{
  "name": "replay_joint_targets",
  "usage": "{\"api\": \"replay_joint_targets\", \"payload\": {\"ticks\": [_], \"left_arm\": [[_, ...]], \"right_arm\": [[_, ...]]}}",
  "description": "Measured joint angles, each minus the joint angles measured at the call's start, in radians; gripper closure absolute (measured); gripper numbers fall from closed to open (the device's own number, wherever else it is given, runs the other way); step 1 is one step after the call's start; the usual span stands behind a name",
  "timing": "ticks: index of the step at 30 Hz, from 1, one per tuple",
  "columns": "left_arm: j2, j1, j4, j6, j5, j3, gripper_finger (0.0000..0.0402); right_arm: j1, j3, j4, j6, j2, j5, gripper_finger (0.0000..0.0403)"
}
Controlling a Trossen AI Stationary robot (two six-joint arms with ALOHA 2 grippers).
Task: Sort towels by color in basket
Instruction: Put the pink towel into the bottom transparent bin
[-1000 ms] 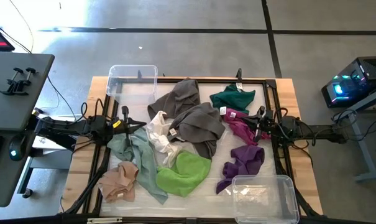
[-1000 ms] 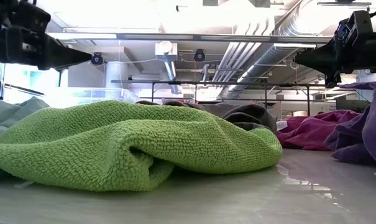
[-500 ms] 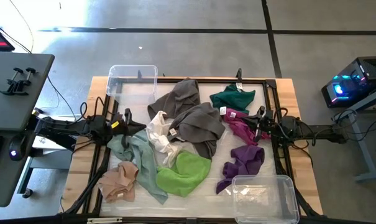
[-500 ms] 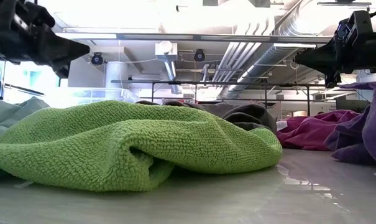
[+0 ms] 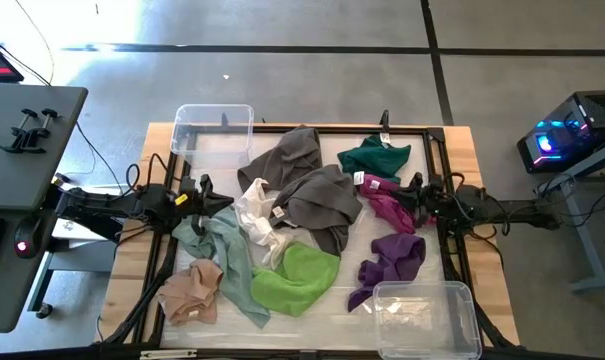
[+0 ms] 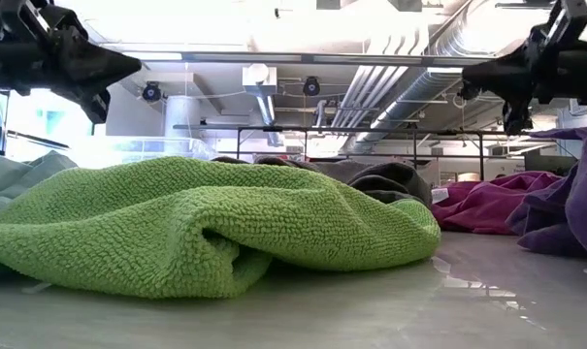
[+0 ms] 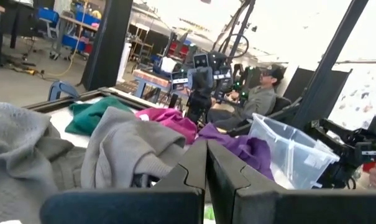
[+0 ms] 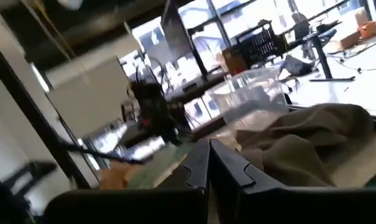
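Note:
Nine towels lie heaped on the white table top in the high view: two grey (image 5: 298, 150) (image 5: 324, 202), dark teal (image 5: 374, 157), magenta (image 5: 388, 204), purple (image 5: 392, 258), white (image 5: 256, 216), lime green (image 5: 294, 278), pale mint (image 5: 222, 250) and peach (image 5: 192, 290). My left gripper (image 5: 225, 200) (image 7: 206, 155) hangs shut above the table between the mint and white towels. My right gripper (image 5: 404, 197) (image 8: 209, 152) is shut too, above the magenta towel. In the low view both grippers (image 6: 133, 70) (image 6: 465, 70) stay well above the lime green towel (image 6: 206, 228).
One clear plastic bin (image 5: 212, 128) stands at the far left corner, another (image 5: 424, 315) at the near right corner. A dark frame (image 5: 442, 150) runs around the table top. A person (image 7: 262, 93) sits in the room beyond the table.
My left gripper has risen a little and turned about its wrist, staying shut. My right gripper has also turned about its wrist and risen slightly in the last half second. The towels lie as before.

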Motion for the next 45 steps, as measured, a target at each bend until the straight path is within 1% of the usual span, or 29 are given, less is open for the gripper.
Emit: {"api": "replay_joint_targets", "payload": {"ticks": [3,5,7,12,18,21,24,28,30,36,38,40,42,45], "left_arm": [[0.000,0.000,0.015,0.014,0.000,0.000,0.0402],[0.001,0.000,0.027,0.029,0.000,0.000,0.0402],[0.001,0.000,0.039,0.042,0.000,0.000,0.0402],[0.001,0.000,0.077,0.069,-0.005,0.000,0.0401],[0.001,0.000,0.092,0.083,-0.020,0.000,0.0402],[0.001,0.000,0.092,0.089,-0.020,0.000,0.0402],[0.001,0.000,0.092,0.100,-0.020,0.000,0.0401],[0.001,0.000,0.093,0.141,-0.022,0.000,0.0402],[0.001,0.000,0.100,0.158,-0.023,0.000,0.0402],[0.001,0.000,0.099,0.158,-0.023,0.000,0.0402],[0.001,-0.001,0.097,0.158,-0.022,0.000,0.0401],[0.001,-0.001,0.097,0.159,-0.014,0.000,0.0401],[0.001,-0.001,0.098,0.167,-0.006,0.000,0.0401],[0.001,0.000,0.098,0.169,-0.005,0.000,0.0401]], "right_arm": [[0.006,0.053,-0.054,-0.040,0.065,0.000,0.0387],[0.006,0.112,-0.123,-0.048,0.126,0.000,0.0369],[0.006,0.187,-0.237,-0.067,0.195,-0.001,0.0345],[0.005,0.395,-0.586,-0.064,0.405,0.013,0.0274],[-0.030,0.587,-0.950,0.123,0.679,0.020,0.0176],[-0.062,0.639,-1.045,0.205,0.808,0.020,0.0137],[-0.105,0.652,-1.087,0.276,0.930,-0.001,0.0121],[-0.161,0.652,-1.136,0.346,1.080,-0.009,0.0121],[-0.178,0.652,-1.131,0.369,1.143,-0.029,0.0124],[-0.183,0.652,-1.065,0.353,1.298,-0.077,0.0150],[-0.184,0.652,-1.033,0.348,1.340,-0.096,0.0169],[-0.184,0.654,-1.014,0.347,1.377,-0.107,0.0197],[-0.183,0.658,-1.006,0.347,1.410,-0.120,0.0234],[-0.171,0.658,-1.005,0.347,1.436,-0.109,0.0302]]}}
